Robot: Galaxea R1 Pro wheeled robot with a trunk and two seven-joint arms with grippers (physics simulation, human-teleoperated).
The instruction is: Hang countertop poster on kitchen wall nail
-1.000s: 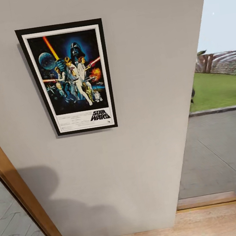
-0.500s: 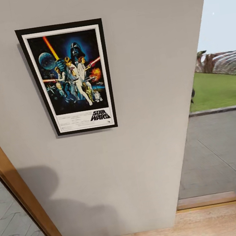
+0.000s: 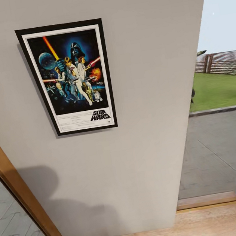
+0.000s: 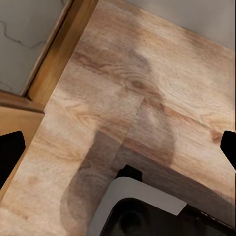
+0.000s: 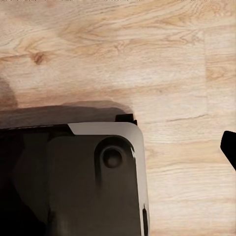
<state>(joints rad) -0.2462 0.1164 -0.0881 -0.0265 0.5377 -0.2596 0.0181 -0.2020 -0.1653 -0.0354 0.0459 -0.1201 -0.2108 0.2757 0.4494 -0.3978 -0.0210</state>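
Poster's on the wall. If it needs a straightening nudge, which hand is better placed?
Left, marginally. The poster hangs left of centre in the head view, on the left arm's side. Both wrist cameras face the wooden floor, so either arm must rise first.

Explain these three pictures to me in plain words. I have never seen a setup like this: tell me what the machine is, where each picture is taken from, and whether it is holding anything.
These are simulator renders from a wheeled robot with two arms, steered by a person. The big picture comes from the camera on its head: it faces a grey wall where the poster, a Star Wars print in a black frame, hangs upright. To the right an opening shows a lawn outdoors.

The two other pictures come from cameras near each gripper, both pointing down at a wooden floor. The dark rounded shape with a pale edge is probably the robot's own base.

The left gripper has its dark fingertips far apart at the picture's edges with nothing between them, so it is open and empty. One right fingertip shows, too little to judge.
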